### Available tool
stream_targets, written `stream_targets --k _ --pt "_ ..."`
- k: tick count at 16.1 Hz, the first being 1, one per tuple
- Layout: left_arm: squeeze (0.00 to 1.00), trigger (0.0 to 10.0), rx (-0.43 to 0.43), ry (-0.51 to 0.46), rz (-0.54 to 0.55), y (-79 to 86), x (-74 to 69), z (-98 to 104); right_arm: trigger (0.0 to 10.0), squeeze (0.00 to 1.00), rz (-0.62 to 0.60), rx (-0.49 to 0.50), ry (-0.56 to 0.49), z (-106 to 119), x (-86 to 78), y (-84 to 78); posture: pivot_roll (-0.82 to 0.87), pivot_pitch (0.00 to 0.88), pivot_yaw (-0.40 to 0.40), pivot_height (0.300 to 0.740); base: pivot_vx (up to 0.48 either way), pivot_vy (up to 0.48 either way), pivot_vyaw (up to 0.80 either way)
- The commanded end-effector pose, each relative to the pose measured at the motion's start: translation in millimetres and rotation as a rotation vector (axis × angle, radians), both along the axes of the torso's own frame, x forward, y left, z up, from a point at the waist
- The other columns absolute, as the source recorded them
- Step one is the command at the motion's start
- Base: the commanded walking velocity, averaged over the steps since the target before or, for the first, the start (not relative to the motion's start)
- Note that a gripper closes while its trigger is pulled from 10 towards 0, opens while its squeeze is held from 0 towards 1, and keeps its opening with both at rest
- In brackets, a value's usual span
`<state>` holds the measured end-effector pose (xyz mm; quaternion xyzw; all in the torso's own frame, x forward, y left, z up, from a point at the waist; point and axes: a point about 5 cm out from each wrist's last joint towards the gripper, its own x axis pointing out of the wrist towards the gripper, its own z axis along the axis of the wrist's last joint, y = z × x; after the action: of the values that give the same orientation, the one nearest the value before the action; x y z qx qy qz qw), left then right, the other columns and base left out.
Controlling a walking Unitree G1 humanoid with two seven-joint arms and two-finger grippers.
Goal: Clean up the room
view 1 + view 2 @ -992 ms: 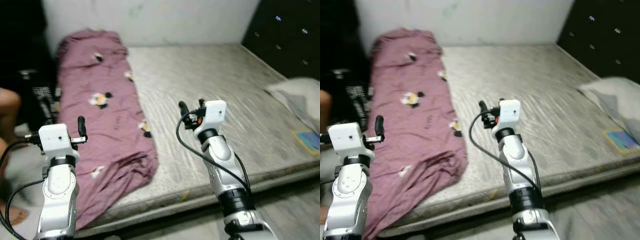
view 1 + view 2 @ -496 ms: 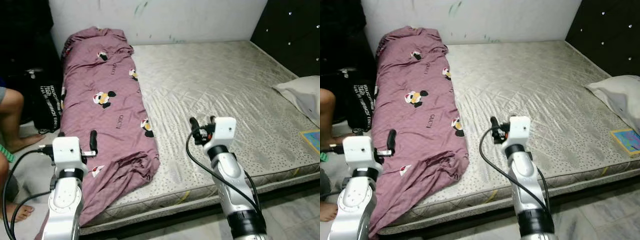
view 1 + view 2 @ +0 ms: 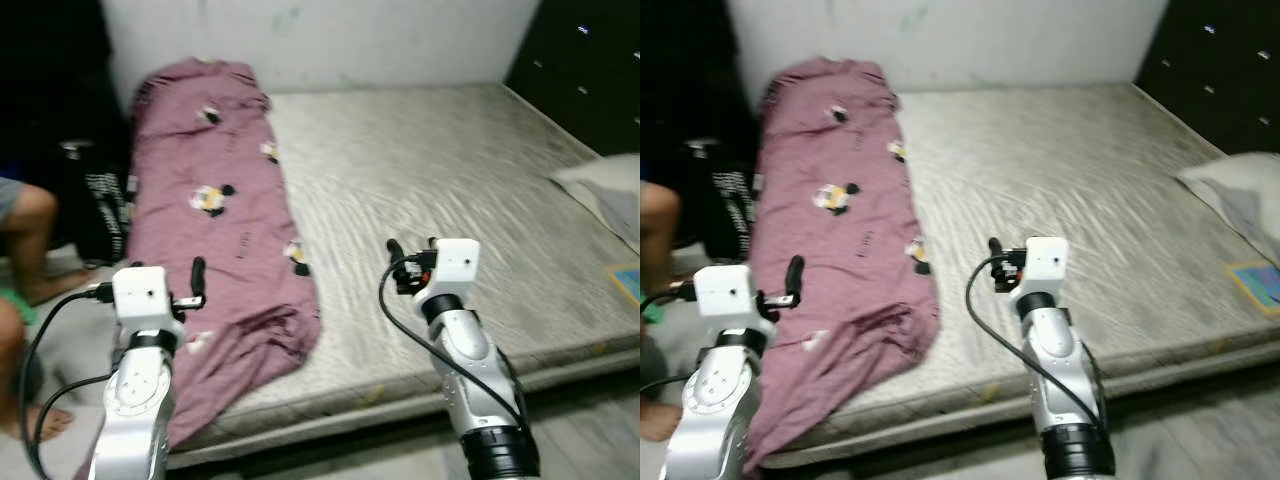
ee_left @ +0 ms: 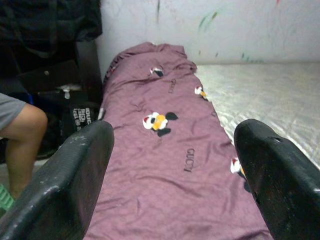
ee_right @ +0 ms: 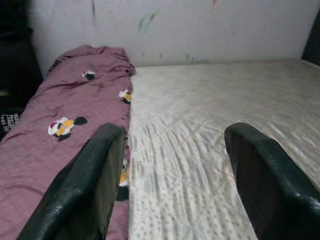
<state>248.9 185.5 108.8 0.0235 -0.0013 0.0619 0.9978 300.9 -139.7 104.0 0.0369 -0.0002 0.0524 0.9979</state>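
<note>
On the mattress: a bare, pale quilted mattress [image 3: 440, 190] takes up most of the head views and serves as the landmark for everything below.

Blanket: a mauve blanket [image 3: 215, 220] printed with small cartoon figures lies in a long bundle along the mattress's left side, running from the wall end down to the near edge, where its rumpled end hangs over the front corner.

Pillow: a pale pillow [image 3: 605, 195] sits at the mattress's right edge, beside the dark headboard [image 3: 585, 75].

Book: a flat item with a blue and yellow cover [image 3: 1258, 282], blurred, lies on the mattress near its right front corner, just in front of the pillow.

Bag: a black bag with white lettering [image 3: 100, 210] stands on the floor against the mattress's left side.

Person: a bare knee and leg [image 3: 30, 240] show on the floor to the left of the mattress, nearer than the bag.

Left claw: the left claw [image 4: 172, 165] is raised in front of the mattress's near left corner, over the hanging end of the blanket; its two black fingers [image 4: 70, 175] stand wide apart and hold nothing.

Right claw: the right claw [image 5: 172, 170] is raised over the mattress's near edge, just right of the blanket; its fingers [image 5: 265, 180] are likewise spread wide, with nothing between them.

Wall: a whitish wall [image 3: 330, 35] with faint coloured marks backs the far end of the mattress.
</note>
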Motion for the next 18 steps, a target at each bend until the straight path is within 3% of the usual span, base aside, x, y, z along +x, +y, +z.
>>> stream_targets --k 1,8,14,18 --pt "0.00 10.0 0.014 -0.001 -0.007 1.0 0.9 2.2 10.0 0.00 0.011 0.010 -0.010 4.7 1.8 7.0 0.01 0.000 -0.025 0.740 0.000 0.480 0.00" --pt "0.00 10.0 -0.003 -0.048 -0.009 -1.0 9.9 12.3 10.0 0.00 0.056 0.019 -0.035 13.2 11.6 22.2 0.00 0.000 -0.022 0.740 0.000 0.065 0.00" --pt "0.00 10.0 0.012 -0.048 -0.006 -1.8 10.1 10.9 10.0 0.00 0.071 0.017 -0.040 13.4 12.3 23.3 0.00 0.000 -0.027 0.740 0.000 0.000 0.00" --pt "0.00 10.0 0.016 -0.046 -0.008 -2.4 10.0 10.7 10.0 0.00 0.078 0.022 -0.042 13.6 11.4 24.8 0.00 0.000 -0.025 0.699 0.000 0.000 0.00"
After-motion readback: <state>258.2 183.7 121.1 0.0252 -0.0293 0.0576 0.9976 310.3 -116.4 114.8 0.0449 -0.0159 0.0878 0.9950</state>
